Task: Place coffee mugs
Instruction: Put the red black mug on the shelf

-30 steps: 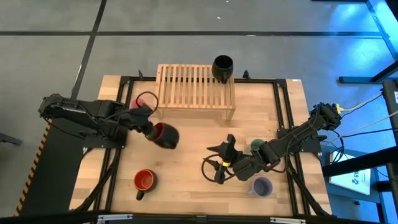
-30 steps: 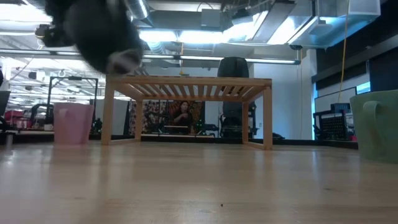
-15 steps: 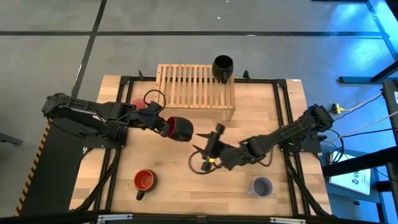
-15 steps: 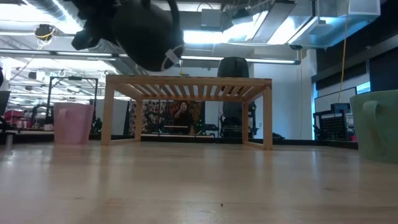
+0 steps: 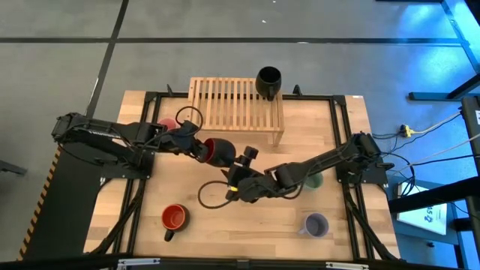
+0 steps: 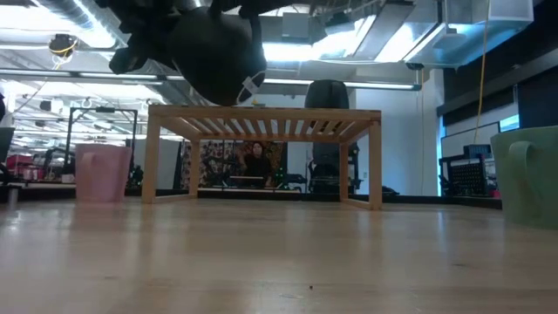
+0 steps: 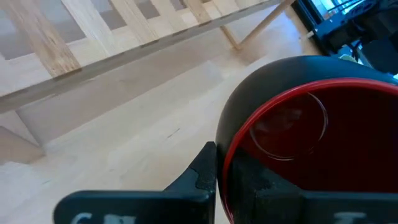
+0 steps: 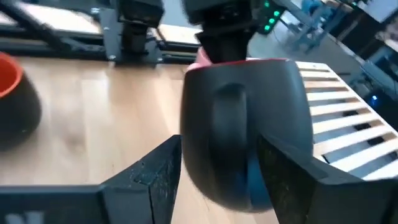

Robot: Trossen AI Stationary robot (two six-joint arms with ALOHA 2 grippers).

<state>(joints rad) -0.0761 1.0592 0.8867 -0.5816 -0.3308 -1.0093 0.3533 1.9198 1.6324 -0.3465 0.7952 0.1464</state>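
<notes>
Pale wood-grain table [image 5: 225, 225] carries a slatted wooden rack [image 5: 235, 111] with a glossy black mug [image 5: 268, 81] on its far corner. Lifted above the table, the left gripper [image 5: 196, 148] clamps the rim of the dark red mug [image 5: 218, 152], tipped sideways, base toward the right gripper [image 5: 241, 166], whose fingers spread around the handle. Orange mug [image 5: 174, 218] and lavender mug [image 5: 316, 224] stand nearer.

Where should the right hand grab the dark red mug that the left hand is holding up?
Grip the handle of the dark red ceramic mug: the left hand clamps the rim, and the handle faces the open right hand.
</notes>
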